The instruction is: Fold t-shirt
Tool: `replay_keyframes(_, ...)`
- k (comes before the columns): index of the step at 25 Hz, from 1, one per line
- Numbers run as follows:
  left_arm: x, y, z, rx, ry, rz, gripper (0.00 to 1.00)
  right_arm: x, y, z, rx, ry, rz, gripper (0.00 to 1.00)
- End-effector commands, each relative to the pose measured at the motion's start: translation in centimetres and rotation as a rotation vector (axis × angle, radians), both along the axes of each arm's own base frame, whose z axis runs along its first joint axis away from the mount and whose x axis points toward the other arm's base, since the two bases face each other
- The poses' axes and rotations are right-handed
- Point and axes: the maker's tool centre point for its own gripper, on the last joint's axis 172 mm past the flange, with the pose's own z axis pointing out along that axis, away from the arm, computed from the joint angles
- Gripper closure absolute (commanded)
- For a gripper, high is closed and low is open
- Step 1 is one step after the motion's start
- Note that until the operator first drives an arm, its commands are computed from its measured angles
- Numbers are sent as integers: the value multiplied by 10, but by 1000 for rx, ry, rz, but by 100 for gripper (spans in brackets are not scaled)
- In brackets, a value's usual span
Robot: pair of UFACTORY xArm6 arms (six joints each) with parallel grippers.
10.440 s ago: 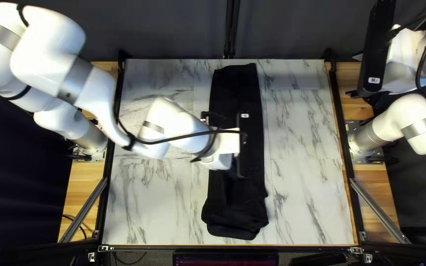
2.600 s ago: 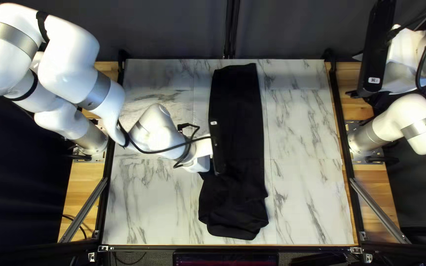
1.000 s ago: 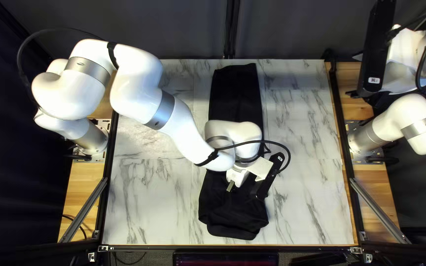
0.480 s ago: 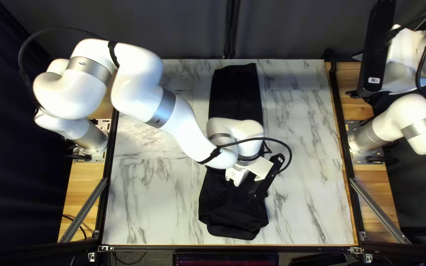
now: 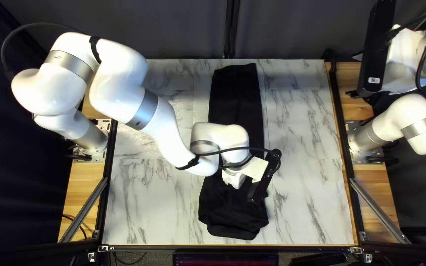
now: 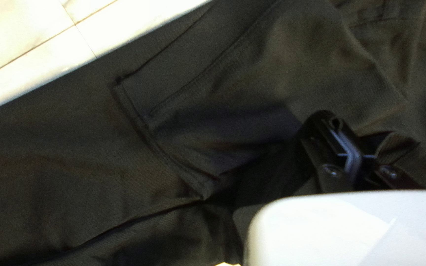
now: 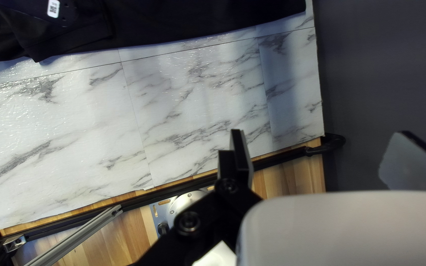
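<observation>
**Black cloth pinched near the hem, soft load, room both sides**

Black t-shirt = long narrow strip down the middle of the table, far edge to near edge. Looks part-folded; lengthwise fold probably done, shortening next. My call only.

Left gripper: fingers together, clamped on a bit of t-shirt, folds running in to the tips. Sits over the nearer half of the strip. Right gripper: fingers wide apart, nothing between, off to the side by the right arm.

Handling: light, floppy, no stiffness, won't break. Layers likely slide on each other; one small pinch may take only the top one and skew the stack. Best hold: doubled stitching at the hemmed edge, or a corner with all layers caught. Lift low, go slow, lay flat.

Edges: near end of strip just beside the table's near edge, far end near the curtain, so little slack lengthwise. Bare marble-look surface on both sides, good for sideways moves. Left arm reaches across one side; rail bounds the other.
</observation>
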Motion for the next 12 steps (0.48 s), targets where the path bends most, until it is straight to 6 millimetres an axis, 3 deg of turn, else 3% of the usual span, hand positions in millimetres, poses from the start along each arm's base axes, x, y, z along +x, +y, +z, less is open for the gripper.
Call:
replay_keyframes(1, 11, 4, 1, 9, -11, 23, 100, 0, 0, 0, 0, 0, 0, 0)
replay_keyframes(12, 41, 21, 9, 25, -51, 61, 100, 0, 0, 0, 0, 0, 0, 0)
